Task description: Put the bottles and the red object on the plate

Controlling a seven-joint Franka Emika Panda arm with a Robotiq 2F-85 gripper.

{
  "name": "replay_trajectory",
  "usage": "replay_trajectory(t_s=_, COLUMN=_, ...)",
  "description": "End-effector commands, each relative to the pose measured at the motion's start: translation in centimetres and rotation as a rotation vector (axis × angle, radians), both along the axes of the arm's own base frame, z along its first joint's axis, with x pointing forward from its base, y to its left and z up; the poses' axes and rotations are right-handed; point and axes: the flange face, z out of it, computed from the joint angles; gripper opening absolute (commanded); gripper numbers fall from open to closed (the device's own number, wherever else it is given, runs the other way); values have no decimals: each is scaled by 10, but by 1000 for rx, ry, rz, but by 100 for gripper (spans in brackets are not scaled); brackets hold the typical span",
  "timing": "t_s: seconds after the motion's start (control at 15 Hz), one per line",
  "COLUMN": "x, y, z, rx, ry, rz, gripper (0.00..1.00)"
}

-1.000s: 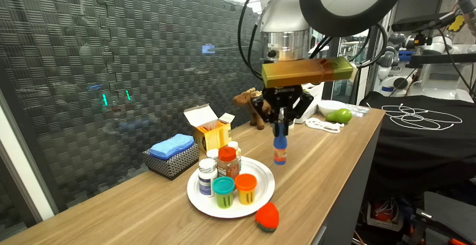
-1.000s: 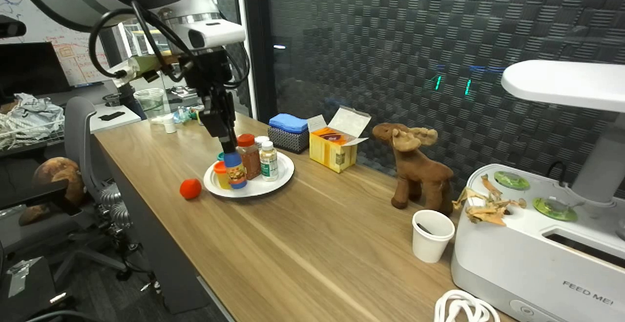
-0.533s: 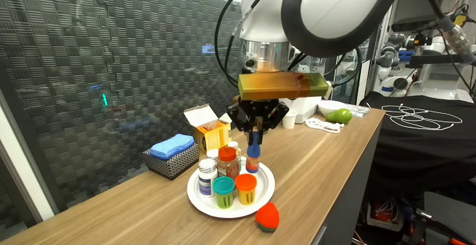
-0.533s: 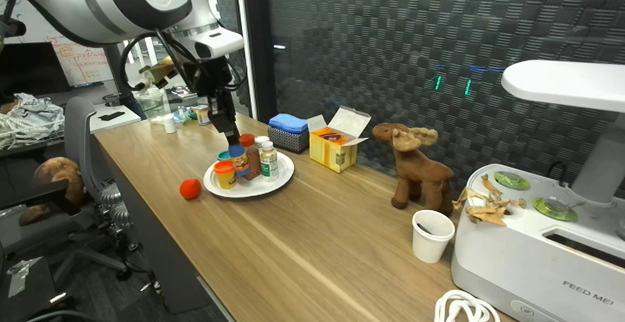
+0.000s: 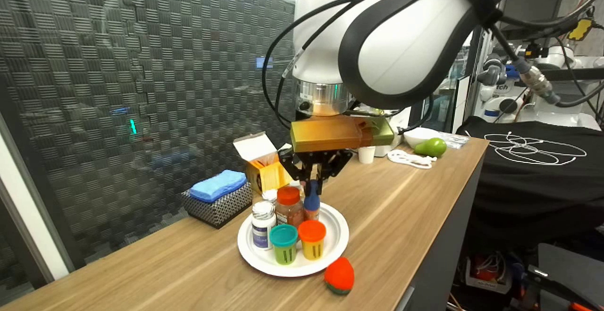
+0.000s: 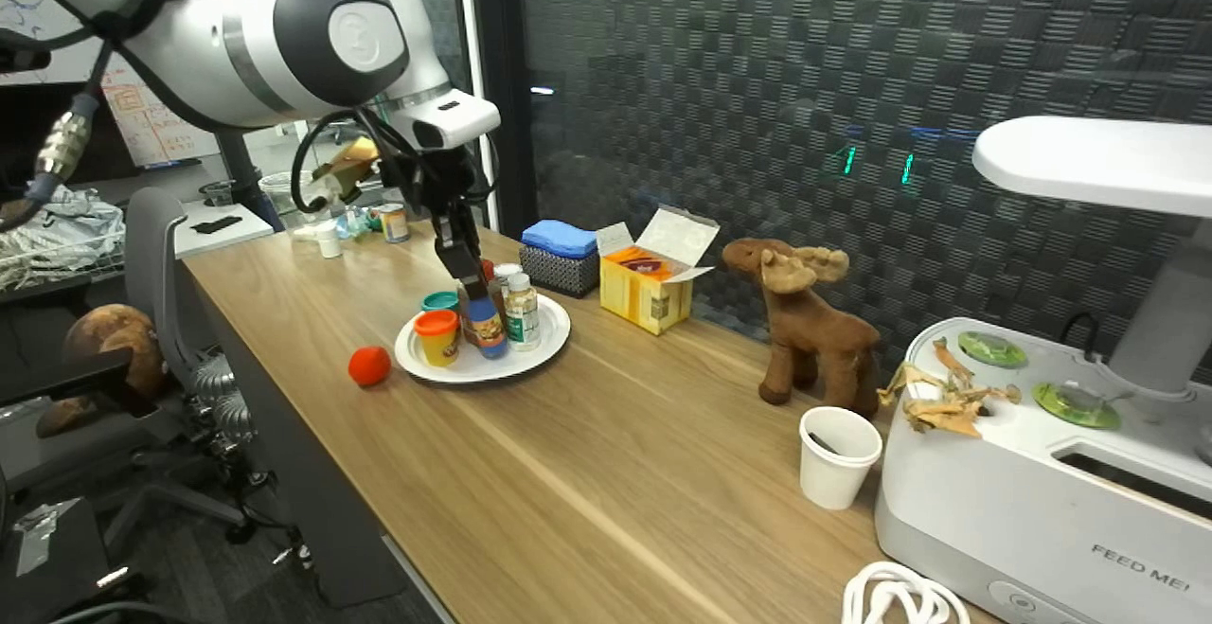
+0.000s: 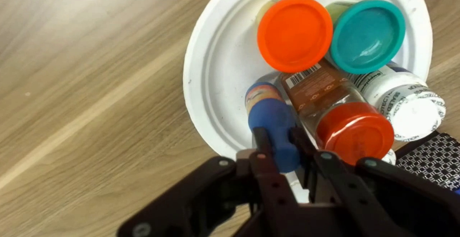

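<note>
While my gripper point(image 7: 279, 134) is hanging over the white plate point(image 7: 196, 71), my jaws are pinching the blue bottle point(image 7: 267, 111) by its narrow upper part, standing only as far apart as that part is wide, with the bottle caught between them. It is pointing base down above the plate; whether that base is touching the surface I am not managing to tell. Just beside it the red-capped jar point(image 7: 334, 113) is standing on the plate, and the orange-lidded jar point(image 7: 294, 33) and the teal-lidded jar point(image 7: 368, 37) are standing there side by side. In an exterior view I am seeing a white bottle with a purple label point(image 5: 262, 228) standing beside the teal-lidded jar, and a white-topped bottle point(image 5: 270, 195) that is mostly hiding behind its neighbours. In an exterior view a white bottle with a green label point(image 6: 522, 316) is also standing on the plate, near my blue bottle.

In an exterior view the red object point(image 5: 339, 273) is showing a bit of dark green at its lower end; it is lying on the wooden table point(image 5: 401, 197), just beside the plate's rim rather than on the plate.

Near the plate a yellow box point(image 6: 644, 302) with raised flaps is standing beside a patterned box point(image 5: 224, 207) that is carrying a blue cloth point(image 5: 218, 186). Well apart from the plate, a brown plush animal point(image 6: 814, 326) is standing near a white paper cup point(image 6: 838, 463).
</note>
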Motion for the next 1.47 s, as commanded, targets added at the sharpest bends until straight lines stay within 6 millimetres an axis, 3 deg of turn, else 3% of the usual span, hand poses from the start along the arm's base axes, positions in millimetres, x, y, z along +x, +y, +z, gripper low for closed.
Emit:
replay_trajectory(t_s=0.0, x=11, y=1, z=-5, rx=-3, ry=-11, rz=-7, gripper=12)
replay_trajectory(t_s=0.33, x=14, y=-4, z=-14, rx=-10, ry=3, rz=-26, gripper=11)
replay_trajectory(t_s=0.4, x=14, y=-3, z=-13, rx=-8, ry=1, rz=-29, gripper=38)
replay_trajectory(t_s=0.93, x=11, y=-6, z=3, rx=-6, ry=-25, rz=-60, gripper=98)
replay_trajectory(t_s=1.4, x=-10, y=-4, z=41, rx=-11, ry=-99, rz=-56, gripper=100)
